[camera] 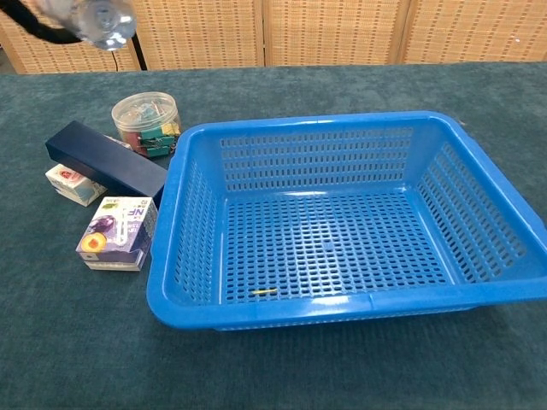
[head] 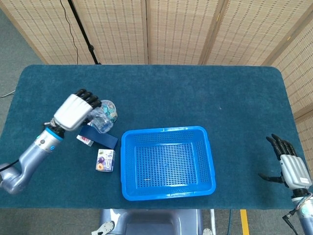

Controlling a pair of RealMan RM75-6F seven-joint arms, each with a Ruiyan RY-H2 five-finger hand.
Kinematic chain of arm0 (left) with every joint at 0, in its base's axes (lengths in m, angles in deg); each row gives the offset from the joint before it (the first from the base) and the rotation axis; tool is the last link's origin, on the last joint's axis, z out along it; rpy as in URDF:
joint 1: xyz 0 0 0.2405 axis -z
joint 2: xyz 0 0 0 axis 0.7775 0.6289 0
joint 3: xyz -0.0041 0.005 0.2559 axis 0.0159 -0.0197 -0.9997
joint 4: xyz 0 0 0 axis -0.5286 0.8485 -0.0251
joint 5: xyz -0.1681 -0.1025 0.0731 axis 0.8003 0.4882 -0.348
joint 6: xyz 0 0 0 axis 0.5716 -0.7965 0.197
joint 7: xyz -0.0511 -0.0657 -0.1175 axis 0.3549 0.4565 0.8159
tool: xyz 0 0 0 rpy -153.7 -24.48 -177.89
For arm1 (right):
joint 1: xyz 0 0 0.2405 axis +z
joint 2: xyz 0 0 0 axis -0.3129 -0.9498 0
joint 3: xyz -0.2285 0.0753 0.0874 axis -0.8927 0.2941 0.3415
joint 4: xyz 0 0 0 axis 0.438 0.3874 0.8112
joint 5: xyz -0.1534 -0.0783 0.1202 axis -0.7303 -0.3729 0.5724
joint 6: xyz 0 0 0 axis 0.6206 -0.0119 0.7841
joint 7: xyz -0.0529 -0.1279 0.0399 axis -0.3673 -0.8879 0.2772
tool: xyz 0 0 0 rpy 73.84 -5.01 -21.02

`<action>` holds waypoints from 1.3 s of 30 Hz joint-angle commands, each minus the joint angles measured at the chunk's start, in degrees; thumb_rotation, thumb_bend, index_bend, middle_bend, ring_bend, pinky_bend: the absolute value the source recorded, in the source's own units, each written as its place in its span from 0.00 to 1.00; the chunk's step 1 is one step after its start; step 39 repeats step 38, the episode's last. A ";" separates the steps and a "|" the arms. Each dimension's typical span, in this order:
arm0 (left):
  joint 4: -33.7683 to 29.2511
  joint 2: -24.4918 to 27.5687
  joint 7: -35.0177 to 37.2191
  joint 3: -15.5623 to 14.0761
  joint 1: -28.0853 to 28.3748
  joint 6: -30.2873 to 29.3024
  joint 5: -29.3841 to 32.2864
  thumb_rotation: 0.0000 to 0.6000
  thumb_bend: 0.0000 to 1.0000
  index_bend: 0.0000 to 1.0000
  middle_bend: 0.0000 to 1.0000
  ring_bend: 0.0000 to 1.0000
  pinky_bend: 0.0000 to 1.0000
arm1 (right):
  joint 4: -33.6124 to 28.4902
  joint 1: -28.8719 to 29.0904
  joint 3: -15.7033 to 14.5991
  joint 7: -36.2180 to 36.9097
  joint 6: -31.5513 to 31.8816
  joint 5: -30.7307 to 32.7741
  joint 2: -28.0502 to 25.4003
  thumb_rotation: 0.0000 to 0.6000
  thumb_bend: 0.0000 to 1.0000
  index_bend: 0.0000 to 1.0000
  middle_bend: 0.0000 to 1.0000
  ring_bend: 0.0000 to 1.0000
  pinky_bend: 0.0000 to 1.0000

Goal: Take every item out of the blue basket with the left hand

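Note:
My left hand [head: 74, 109] is raised over the left part of the table and grips a clear plastic bottle [head: 100, 120]. In the chest view only the bottle's end [camera: 102, 19] shows at the top left corner. The blue basket [head: 167, 194] stands in front of me, its mesh floor [camera: 329, 243] bare except for a small yellowish sliver [camera: 266, 292]. My right hand [head: 289, 166] hangs open over the table near its right edge, holding nothing.
Left of the basket lie a dark blue box [head: 98, 136], a small white carton with a purple print [head: 105, 160], another small white box [camera: 74, 184] and a clear round tub of coloured clips [camera: 145, 121].

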 commanded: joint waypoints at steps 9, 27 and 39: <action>12.41 -6.77 9.25 -2.28 -7.22 10.79 12.27 1.00 0.53 0.52 0.27 0.29 0.47 | -0.48 1.06 -0.57 -1.54 -1.45 -0.65 0.85 1.00 0.00 0.00 0.00 0.00 0.00; -9.65 6.25 9.43 1.09 -13.60 4.69 14.15 1.00 0.10 0.00 0.00 0.00 0.01 | -1.04 0.71 -1.09 -1.99 -0.21 -1.49 0.56 1.00 0.00 0.00 0.00 0.00 0.00; -16.59 3.45 6.95 -4.02 -28.34 -13.29 11.28 1.00 0.10 0.00 0.00 0.00 0.00 | -1.14 -1.15 -0.97 -5.68 5.74 -4.05 1.33 1.00 0.00 0.00 0.00 0.00 0.00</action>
